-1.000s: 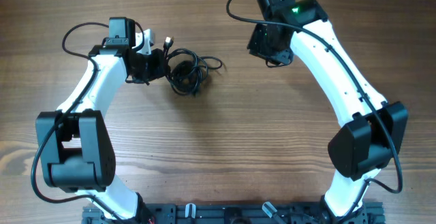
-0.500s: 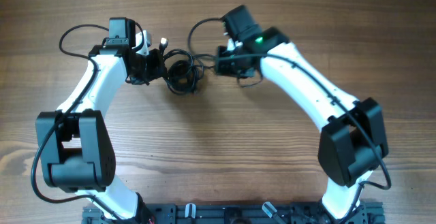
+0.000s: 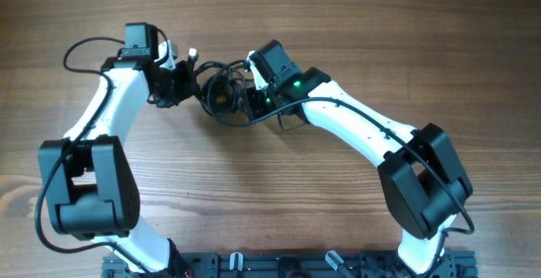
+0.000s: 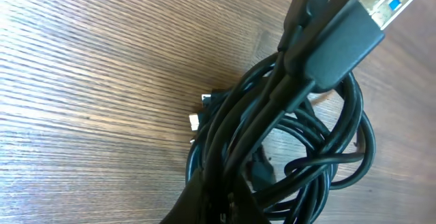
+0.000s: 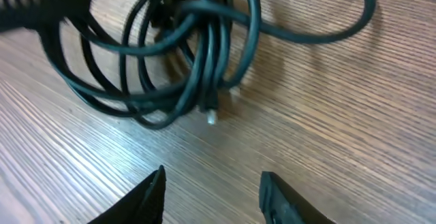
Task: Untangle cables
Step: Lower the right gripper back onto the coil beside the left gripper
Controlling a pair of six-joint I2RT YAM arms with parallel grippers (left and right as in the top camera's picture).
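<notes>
Cables [image 3: 221,96] hang from the left tool as one black knotted bundle above the wooden tabletop [image 3: 279,193], toward 12 o'clock of it in the overhead view, between the two arms. The left arm [image 3: 101,117] reaches in from 9 o'clock of the bundle and the right arm [image 3: 355,130] from 3 o'clock — both end right at the coils. The left tool [image 3: 190,79] is pressed together, pinching a few strands of the cables at the bundle's 9 o'clock edge; in its wrist view those strands rise from the loops toward the camera. The right tool [image 5: 212,190] is spread, its two fingers [image 5: 151,193] apart over bare wood with nothing between them, the bundle lying toward 11 o'clock of them. One loose loop trails off toward 2 o'clock in the right wrist view. A USB plug [image 4: 354,33] with a blue insert juts out at 1 o'clock in the left wrist view, and a small pale-tipped connector [image 5: 211,117] shows at the bundle's lower edge — whether it touches the wood I cannot tell.
</notes>
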